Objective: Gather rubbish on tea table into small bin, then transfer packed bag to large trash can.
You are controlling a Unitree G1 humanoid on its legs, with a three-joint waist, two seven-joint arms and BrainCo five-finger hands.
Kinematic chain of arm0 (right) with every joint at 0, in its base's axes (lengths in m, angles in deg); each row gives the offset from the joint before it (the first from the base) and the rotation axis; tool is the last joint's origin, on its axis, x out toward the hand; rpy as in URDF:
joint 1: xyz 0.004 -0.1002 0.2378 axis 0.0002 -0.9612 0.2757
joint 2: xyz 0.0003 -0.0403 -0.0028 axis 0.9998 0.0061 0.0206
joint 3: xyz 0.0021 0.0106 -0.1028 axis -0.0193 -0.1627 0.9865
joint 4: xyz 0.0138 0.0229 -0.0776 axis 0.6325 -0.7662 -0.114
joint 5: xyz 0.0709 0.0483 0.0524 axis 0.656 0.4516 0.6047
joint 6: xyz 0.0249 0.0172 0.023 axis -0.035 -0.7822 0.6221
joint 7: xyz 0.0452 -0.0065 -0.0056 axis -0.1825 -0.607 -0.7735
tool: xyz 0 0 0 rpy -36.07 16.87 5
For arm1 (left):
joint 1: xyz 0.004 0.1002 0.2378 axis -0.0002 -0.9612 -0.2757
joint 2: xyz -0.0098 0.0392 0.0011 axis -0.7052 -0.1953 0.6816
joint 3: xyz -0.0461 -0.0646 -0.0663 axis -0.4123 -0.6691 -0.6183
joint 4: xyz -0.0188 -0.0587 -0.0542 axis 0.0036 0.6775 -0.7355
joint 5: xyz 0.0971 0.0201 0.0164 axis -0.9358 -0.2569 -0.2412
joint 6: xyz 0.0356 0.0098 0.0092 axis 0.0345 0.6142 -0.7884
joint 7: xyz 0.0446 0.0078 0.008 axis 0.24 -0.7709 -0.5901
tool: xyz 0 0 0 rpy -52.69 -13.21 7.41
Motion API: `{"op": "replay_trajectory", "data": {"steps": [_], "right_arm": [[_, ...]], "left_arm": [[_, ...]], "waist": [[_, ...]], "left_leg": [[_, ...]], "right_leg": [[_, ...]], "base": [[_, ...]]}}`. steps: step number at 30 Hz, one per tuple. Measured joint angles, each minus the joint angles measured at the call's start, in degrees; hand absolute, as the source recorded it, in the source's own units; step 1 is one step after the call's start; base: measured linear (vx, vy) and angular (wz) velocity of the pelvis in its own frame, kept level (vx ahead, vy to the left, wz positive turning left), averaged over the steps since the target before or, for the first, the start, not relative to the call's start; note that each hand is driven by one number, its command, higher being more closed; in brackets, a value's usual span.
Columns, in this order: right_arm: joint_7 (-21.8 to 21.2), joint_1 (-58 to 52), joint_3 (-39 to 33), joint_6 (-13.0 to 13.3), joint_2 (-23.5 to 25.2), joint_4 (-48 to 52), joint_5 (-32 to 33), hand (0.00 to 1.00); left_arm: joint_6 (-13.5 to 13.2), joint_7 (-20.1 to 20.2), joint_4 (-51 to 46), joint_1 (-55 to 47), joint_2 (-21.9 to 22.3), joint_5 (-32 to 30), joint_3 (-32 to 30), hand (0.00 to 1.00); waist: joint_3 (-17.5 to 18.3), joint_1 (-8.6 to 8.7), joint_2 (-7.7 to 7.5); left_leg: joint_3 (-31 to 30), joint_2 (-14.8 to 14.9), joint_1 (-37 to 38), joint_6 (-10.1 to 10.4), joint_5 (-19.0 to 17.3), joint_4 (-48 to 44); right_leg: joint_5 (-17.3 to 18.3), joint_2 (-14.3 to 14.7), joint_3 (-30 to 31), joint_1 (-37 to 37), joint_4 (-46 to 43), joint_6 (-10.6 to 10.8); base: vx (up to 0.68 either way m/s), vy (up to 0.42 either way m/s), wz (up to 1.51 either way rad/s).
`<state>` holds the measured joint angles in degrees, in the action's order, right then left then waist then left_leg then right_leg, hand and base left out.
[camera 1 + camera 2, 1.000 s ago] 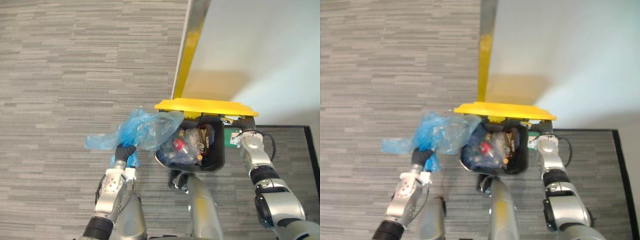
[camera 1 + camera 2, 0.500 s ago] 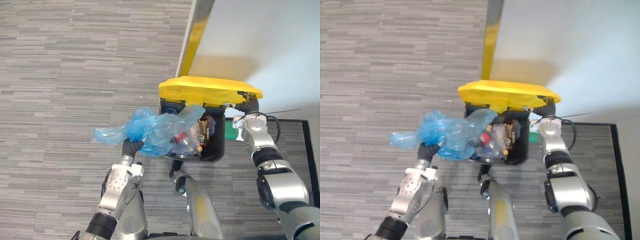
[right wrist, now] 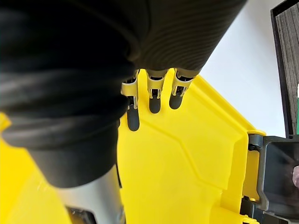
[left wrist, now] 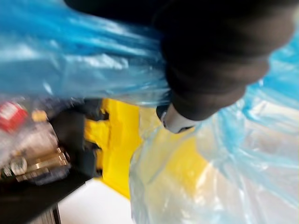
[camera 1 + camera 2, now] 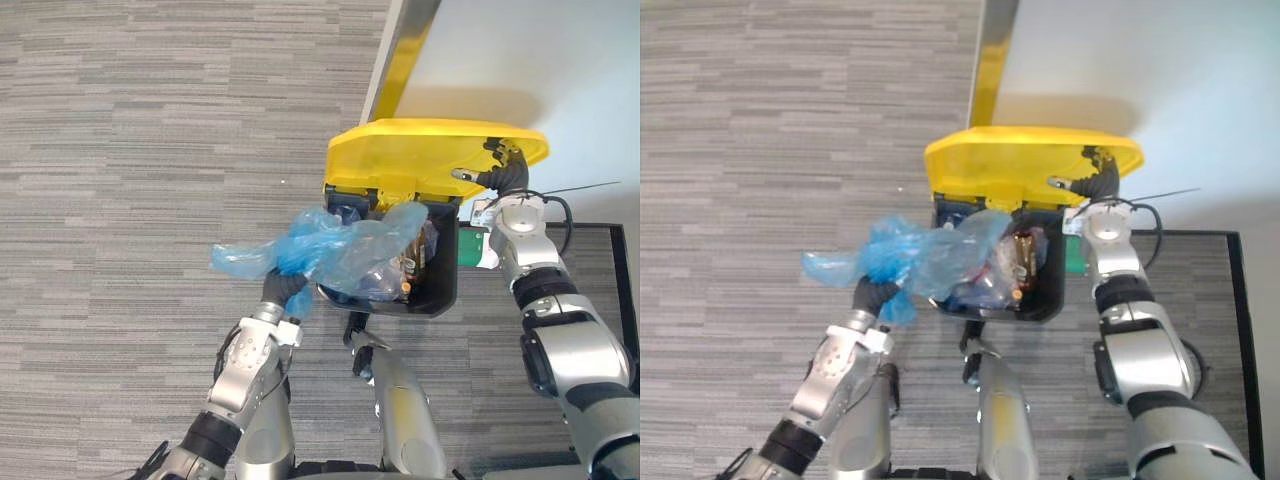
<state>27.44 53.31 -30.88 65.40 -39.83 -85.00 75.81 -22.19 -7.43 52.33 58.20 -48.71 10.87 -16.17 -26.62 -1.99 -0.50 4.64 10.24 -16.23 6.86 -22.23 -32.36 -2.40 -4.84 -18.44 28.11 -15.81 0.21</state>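
**Bag at the mouth of the large trash can**

My right hand (image 5: 503, 172) props the yellow lid (image 5: 410, 155) up at the back of the large trash can (image 5: 447, 292). Its fingers (image 3: 133, 122) lie straight against the lid's underside, so the opening is free. My left hand (image 5: 283, 290), just outside the can's rim, carries the blue bag (image 5: 345, 248). The bag's bulk hangs across that rim, its loose end trailing away from the can. That hand shows beneath the plastic, its fingers closed on the bag. I judge the drop comes next.
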Motion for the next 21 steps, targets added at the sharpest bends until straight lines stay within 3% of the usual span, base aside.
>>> {"op": "replay_trajectory", "data": {"steps": [5,10,15,21], "right_arm": [[0.0,4.4,1.9,-0.7,-3.0,1.6,0.0,0.00],[-1.5,7.2,4.2,-0.7,-4.3,5.2,0.0,0.00],[-2.0,7.7,4.4,-0.7,-4.3,6.5,0.0,0.00],[-2.4,10.9,6.0,-0.8,-3.9,11.1,0.1,0.00]], "left_arm": [[-0.2,-0.2,-0.1,5.9,0.5,-1.7,2.5,1.00],[-0.1,-0.4,1.5,9.8,1.0,-3.6,5.9,1.00],[0.4,-2.7,10.4,17.1,2.8,-7.6,7.6,1.00],[3.3,-4.4,23.6,29.0,3.8,-11.6,7.9,1.00]], "waist": [[-2.9,1.43,0.10],[-3.4,1.70,0.09],[-3.4,1.64,0.03],[-4.0,1.69,-1.01]], "left_leg": [[-0.1,0.1,-1.1,-0.5,-0.3,-0.9],[1.0,0.5,-2.7,0.0,-0.1,-1.1],[1.3,1.2,-3.9,0.1,-0.2,-2.1],[4.2,3.0,-7.8,0.5,-1.4,-5.1]], "right_leg": [[-0.2,0.2,0.2,0.6,0.2,-0.2],[-0.8,0.9,0.6,2.9,0.2,-0.8],[-1.3,1.8,1.1,3.7,0.9,-1.1],[-5.1,4.0,3.3,6.3,5.0,-0.8]], "base": [[-0.03,-0.015,0.00],[-0.01,-0.033,-0.13],[-0.02,-0.030,-0.07],[-0.04,-0.011,-0.28]]}}
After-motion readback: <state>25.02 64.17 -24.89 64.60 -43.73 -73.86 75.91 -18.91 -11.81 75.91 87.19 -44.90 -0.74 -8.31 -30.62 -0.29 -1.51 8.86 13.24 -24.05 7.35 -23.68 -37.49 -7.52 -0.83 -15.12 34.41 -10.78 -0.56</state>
